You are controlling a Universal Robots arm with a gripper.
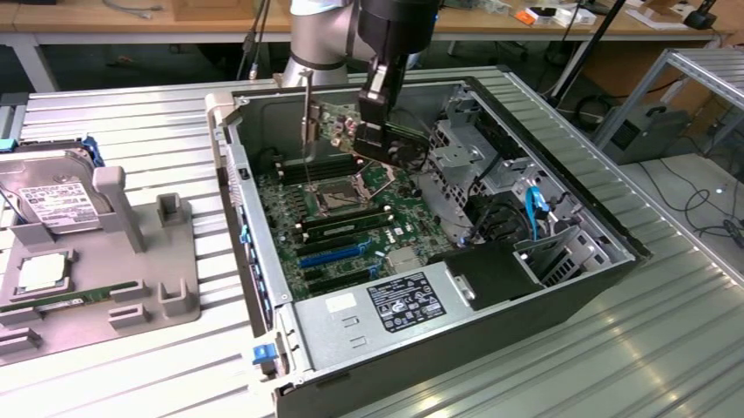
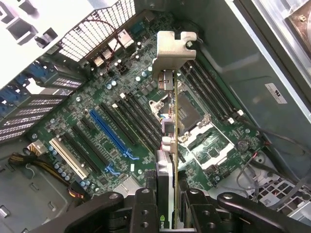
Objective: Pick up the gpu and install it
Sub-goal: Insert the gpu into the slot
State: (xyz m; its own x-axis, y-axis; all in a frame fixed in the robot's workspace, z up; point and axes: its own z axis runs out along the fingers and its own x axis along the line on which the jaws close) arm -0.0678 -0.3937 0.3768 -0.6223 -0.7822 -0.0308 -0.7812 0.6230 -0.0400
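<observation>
Wrist view: gripper [image 2: 169, 206] jaws closed on the gpu [image 2: 172, 111], edge-on above the motherboard [image 2: 97, 104]; exterior view adds open computer case [image 1: 465, 341], hard drive [image 1: 47, 205] at frame's left.

Even, bright overhead light fills the exterior view — the ribbed metal table [image 1: 651, 348] glares pale, nearly white toward the exterior view's left. Inside the computer case [image 1: 348, 353] the motherboard [image 1: 389, 235] sits dimmer, shaded by the walls. In the wrist view the gpu [image 2: 170, 126] catches light on its bracket, while the gripper [image 2: 169, 204] is dark, nearly a silhouette.
</observation>
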